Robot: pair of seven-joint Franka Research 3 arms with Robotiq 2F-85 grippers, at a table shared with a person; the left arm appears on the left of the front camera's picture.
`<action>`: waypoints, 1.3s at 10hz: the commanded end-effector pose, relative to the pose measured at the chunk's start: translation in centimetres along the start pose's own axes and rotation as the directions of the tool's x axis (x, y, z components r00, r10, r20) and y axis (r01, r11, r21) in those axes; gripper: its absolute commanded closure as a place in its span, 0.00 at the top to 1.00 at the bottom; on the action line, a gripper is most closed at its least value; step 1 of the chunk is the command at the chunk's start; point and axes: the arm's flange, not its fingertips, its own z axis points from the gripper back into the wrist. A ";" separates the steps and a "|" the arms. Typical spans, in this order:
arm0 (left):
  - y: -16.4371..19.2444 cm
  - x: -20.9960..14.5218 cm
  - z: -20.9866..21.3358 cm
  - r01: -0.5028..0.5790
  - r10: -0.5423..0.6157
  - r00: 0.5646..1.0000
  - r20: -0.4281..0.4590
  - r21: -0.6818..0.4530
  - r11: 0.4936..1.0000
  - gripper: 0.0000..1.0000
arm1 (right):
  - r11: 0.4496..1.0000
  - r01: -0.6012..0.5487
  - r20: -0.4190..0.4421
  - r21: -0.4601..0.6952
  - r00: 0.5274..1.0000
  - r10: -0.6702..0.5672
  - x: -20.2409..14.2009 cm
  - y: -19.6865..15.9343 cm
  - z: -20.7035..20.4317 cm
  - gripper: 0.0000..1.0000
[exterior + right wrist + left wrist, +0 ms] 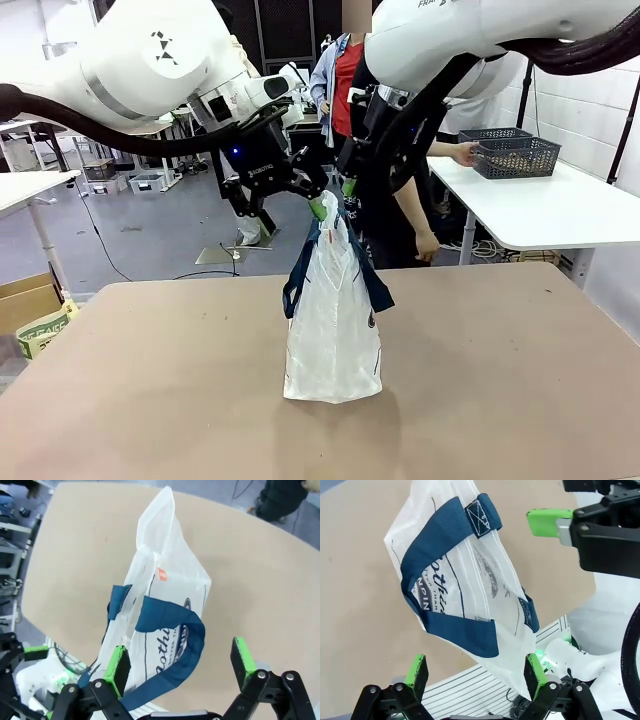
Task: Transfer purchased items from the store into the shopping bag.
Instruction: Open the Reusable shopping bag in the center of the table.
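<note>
The shopping bag (332, 320) stands upright mid-table, whitish and translucent, with navy handles hanging down its sides. My left gripper (283, 210) hovers open at the bag's top, one green pad right by the upper edge. In the left wrist view the bag (465, 580) lies between and beyond my open left gripper (475, 672). My right gripper (350, 190) is just behind the bag's top; in its own view the right gripper (180, 664) is open above the bag (170, 590). The store (515, 155), a dark mesh basket, sits on a far white table. The purchased items cannot be made out inside it.
A person stands beyond the table with one hand (462, 153) on the basket. The brown tabletop (150, 380) lies bare around the bag. A cardboard box (25, 300) sits on the floor at left. Each wrist view catches the other gripper's green pad (545, 522) close by.
</note>
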 end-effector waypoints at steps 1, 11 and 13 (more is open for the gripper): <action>0.0 0.1 -0.2 -0.008 0.008 1.000 -0.003 -0.011 1.000 1.00 | 1.000 0.003 -0.006 0.002 1.000 -0.003 0.3 -0.2 -0.6 1.00; 1.7 2.9 -4.8 -0.127 0.127 0.991 0.049 -0.011 0.992 1.00 | 0.993 0.116 -0.069 0.036 0.991 -0.113 1.7 0.5 -4.6 1.00; 1.8 2.9 -4.7 -0.127 0.127 0.991 0.052 -0.005 0.992 1.00 | 0.993 0.107 -0.055 0.040 0.993 -0.105 1.8 0.9 -4.0 1.00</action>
